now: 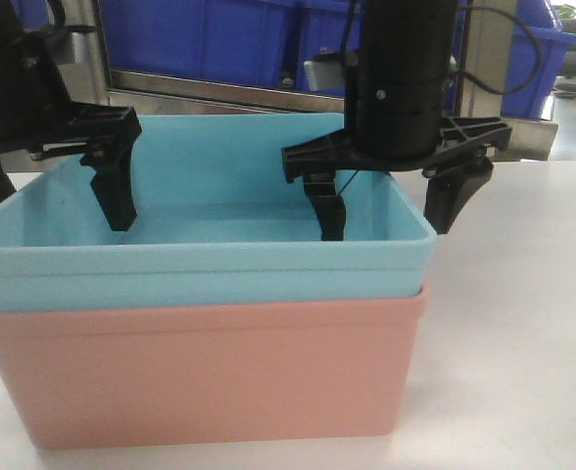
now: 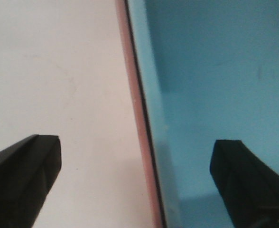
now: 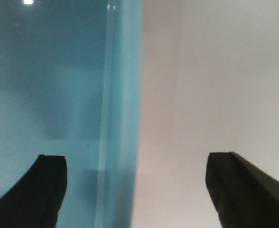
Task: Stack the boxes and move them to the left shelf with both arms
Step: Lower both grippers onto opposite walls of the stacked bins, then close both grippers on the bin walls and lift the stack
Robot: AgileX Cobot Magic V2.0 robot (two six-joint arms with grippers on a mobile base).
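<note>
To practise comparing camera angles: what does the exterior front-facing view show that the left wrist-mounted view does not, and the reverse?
Only the front view: the right gripper, the dark blue crates behind, and the whole front wall of the pink bin. Only the wrist view: a top-down look at the pink rim as a thin strip outside the blue wall. Both: the blue bin nested in the pink one, with the open left gripper straddling its left wall.

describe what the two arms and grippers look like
Both arms are mostly black, with a pale grey box at each wrist. The right arm's wrist is a fat cylinder ringed with seams and dotted with small pale screw heads; a thin black cable loops beside it. The left gripper and right gripper each have a flat cross bar with cut-outs and two tapering, blunt prongs. No logos show.
</note>
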